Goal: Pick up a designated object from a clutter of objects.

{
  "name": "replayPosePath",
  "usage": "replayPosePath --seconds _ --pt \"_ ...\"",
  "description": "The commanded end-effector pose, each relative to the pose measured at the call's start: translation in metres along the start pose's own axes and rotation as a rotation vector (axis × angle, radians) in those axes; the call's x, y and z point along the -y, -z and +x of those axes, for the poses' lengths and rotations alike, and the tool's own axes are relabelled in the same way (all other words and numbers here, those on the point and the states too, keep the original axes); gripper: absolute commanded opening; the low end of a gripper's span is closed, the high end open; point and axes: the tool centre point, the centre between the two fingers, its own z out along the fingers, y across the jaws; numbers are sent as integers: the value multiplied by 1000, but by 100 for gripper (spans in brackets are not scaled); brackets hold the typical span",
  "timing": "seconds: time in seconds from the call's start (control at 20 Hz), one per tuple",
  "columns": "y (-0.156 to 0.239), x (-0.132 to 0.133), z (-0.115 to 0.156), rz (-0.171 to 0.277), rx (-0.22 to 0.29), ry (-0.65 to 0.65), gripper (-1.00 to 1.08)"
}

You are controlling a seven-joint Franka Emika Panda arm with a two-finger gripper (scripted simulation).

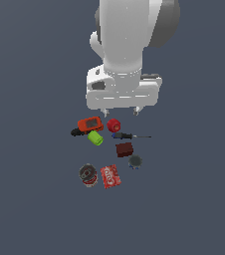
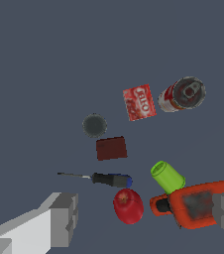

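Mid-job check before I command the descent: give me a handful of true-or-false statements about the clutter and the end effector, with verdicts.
1. The end effector is open and holds nothing. True.
2. The red apple lies next to the screwdriver. True.
3. The green cylinder stands among the can and the red packet. False: it lies by the orange-red device.
4. The dark red box is stacked on the dark disc. False: they sit side by side.
5. The apple is already lifted. False: it rests on the surface.
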Motion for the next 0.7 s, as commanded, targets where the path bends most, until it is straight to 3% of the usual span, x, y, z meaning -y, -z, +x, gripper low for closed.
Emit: replayPosePath --seconds 0.0,0.65 --pt "2 2 2 5 -6 6 100" --pt "-20 -1 -7 -1 -6 -93 100"
